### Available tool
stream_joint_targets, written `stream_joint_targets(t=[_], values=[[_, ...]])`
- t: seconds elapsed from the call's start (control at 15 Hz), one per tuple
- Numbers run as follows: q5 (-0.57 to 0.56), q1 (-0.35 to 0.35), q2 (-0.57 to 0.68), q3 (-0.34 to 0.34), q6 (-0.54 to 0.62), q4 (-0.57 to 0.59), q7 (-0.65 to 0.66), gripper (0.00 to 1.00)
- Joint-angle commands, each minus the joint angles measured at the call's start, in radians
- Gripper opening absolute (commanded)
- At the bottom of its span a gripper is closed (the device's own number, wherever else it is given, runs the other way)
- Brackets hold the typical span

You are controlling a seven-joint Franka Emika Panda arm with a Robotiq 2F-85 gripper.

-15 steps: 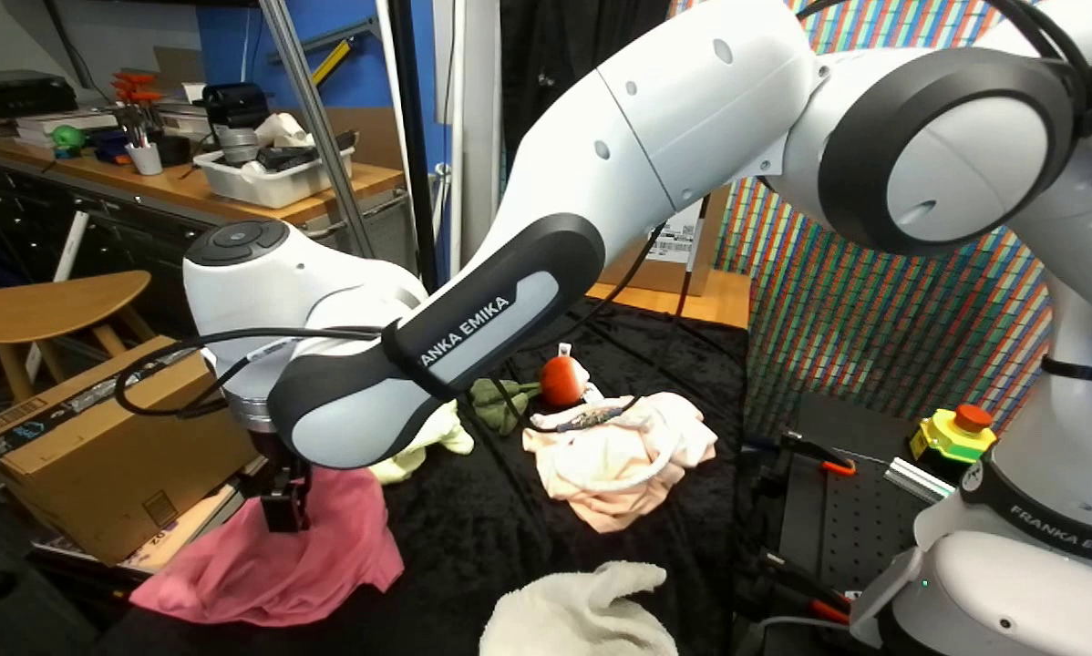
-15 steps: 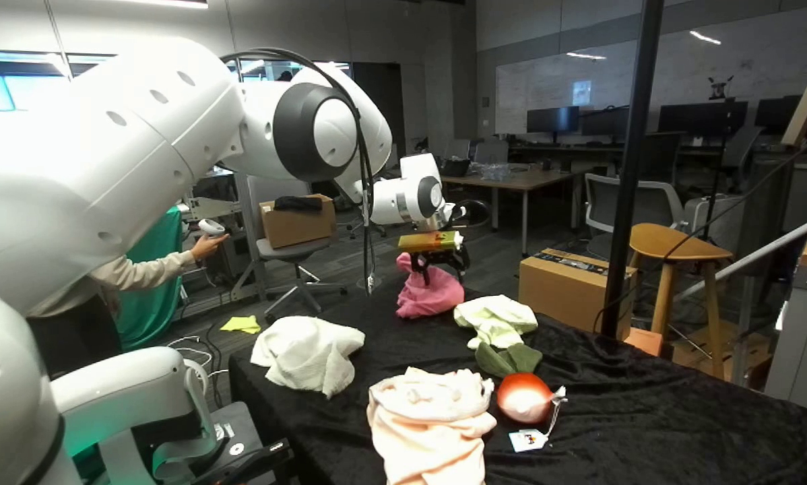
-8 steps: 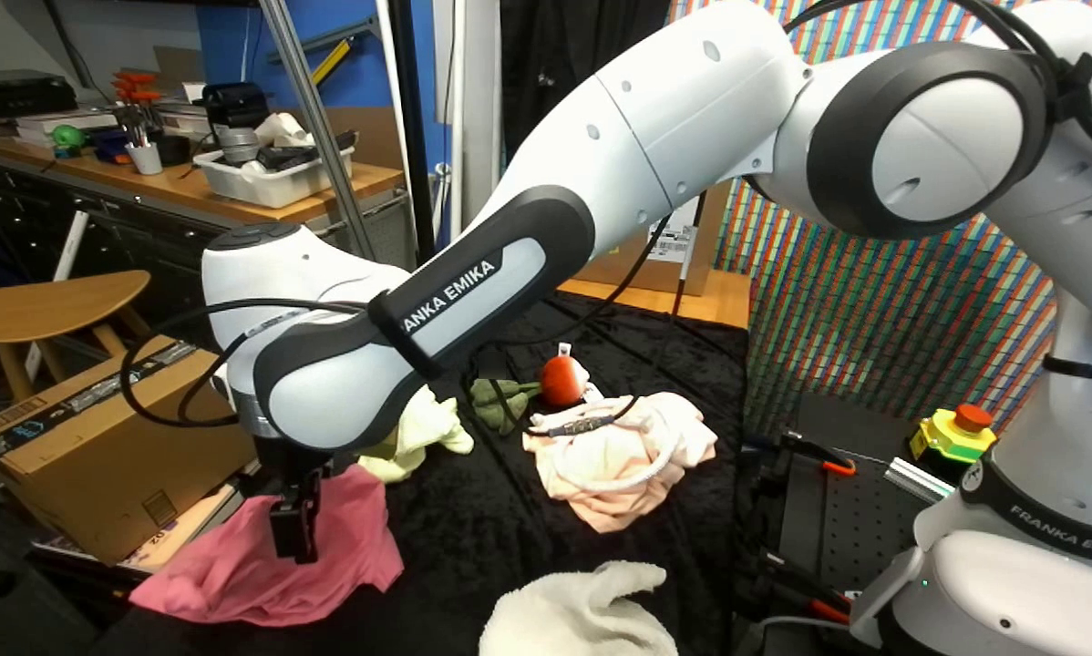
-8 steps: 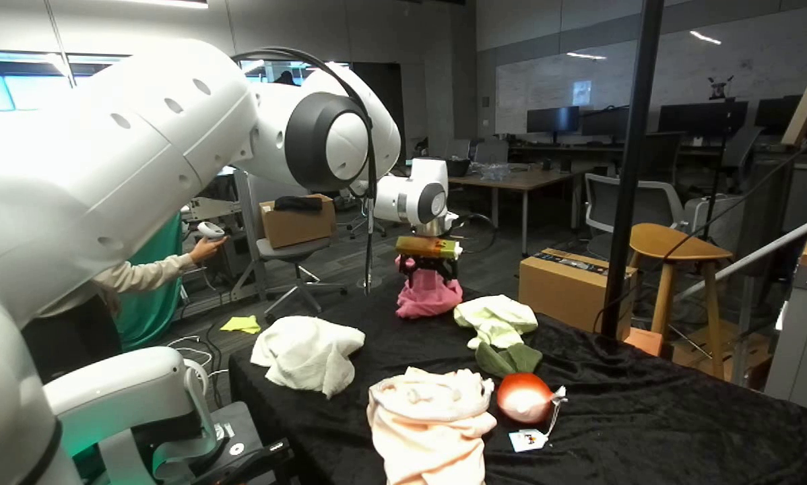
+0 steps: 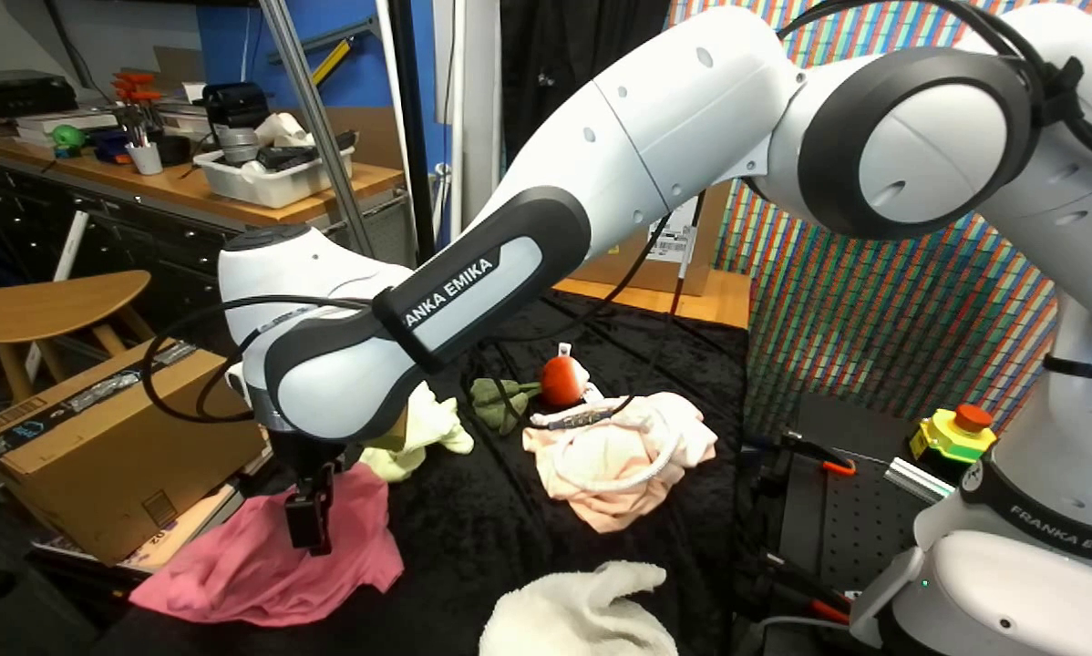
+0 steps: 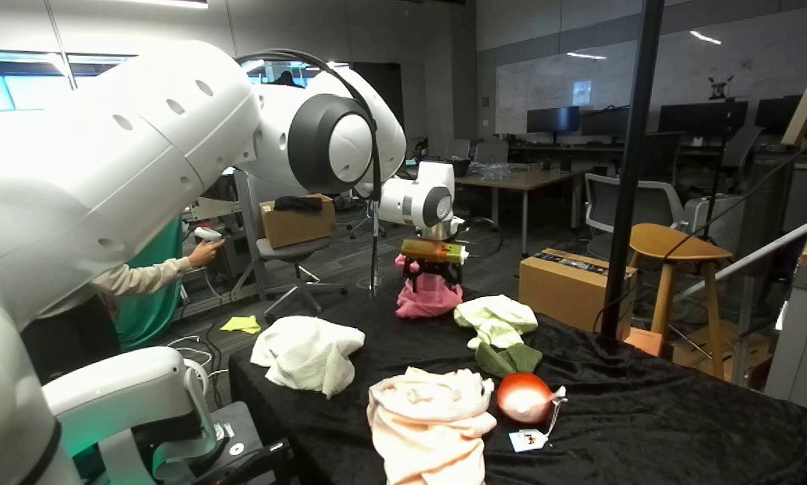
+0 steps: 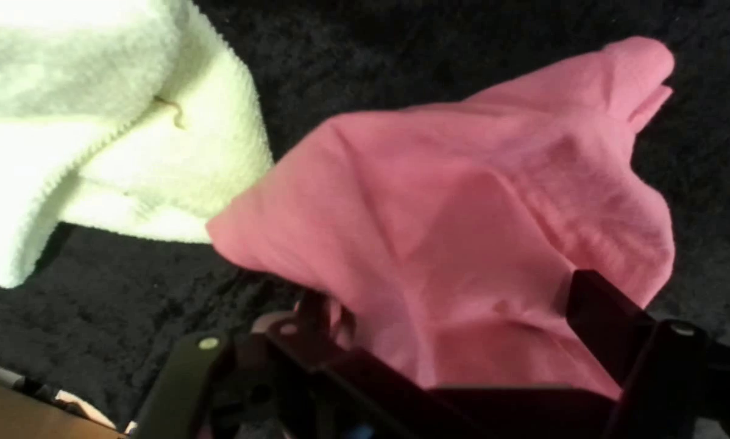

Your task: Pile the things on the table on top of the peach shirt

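Peach shirt [image 6: 434,431] lies bunched on the black table [image 6: 646,421], unmoved. The gripper [image 7: 449,292] hangs spread wide over the pink cloth [image 7: 450,213], also unmoved, and has shifted slightly toward the shirt from a second ago.

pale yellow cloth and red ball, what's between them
A leafy green piece lies between the pale yellow cloth and red ball in both exterior views.

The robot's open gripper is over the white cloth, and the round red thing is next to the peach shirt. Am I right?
Wrong cloth: the gripper is over the bright pink garment, as the wrist view shows. The rest is right: it is open, and the round red thing is next to the peach shirt.
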Motion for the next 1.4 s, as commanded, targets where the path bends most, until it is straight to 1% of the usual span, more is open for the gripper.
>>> stream_joint_targets(t=[0.0,0.07,0.13,0.2,0.33,0.4,0.47,0.53,0.67,0.8,0.87,1.33], values=[[-0.014,0.014,0.024,-0.028,0.031,0.035,0.017,1.0],[-0.016,0.015,0.025,-0.033,0.037,0.033,0.018,1.0],[-0.016,0.014,0.026,-0.035,0.034,0.032,0.017,0.83],[-0.017,0.015,0.026,-0.038,0.031,0.032,0.019,0.73],[-0.015,0.013,0.025,-0.037,0.013,0.03,0.014,0.58],[-0.014,0.013,0.027,-0.038,0.002,0.031,0.016,0.49],[-0.01,0.009,0.025,-0.032,-0.012,0.029,0.008,0.42],[-0.006,0.007,0.024,-0.028,-0.024,0.028,0.005,0.33],[-0.005,0.004,0.011,-0.024,-0.043,0.018,-0.002,0.2],[0.003,-0.004,-0.012,-0.008,-0.069,0.002,-0.024,0.04],[0.007,-0.008,-0.03,0.0,-0.074,-0.015,-0.032,0.0],[-0.005,-0.009,-0.147,0.022,-0.056,-0.088,-0.048,0.01]])
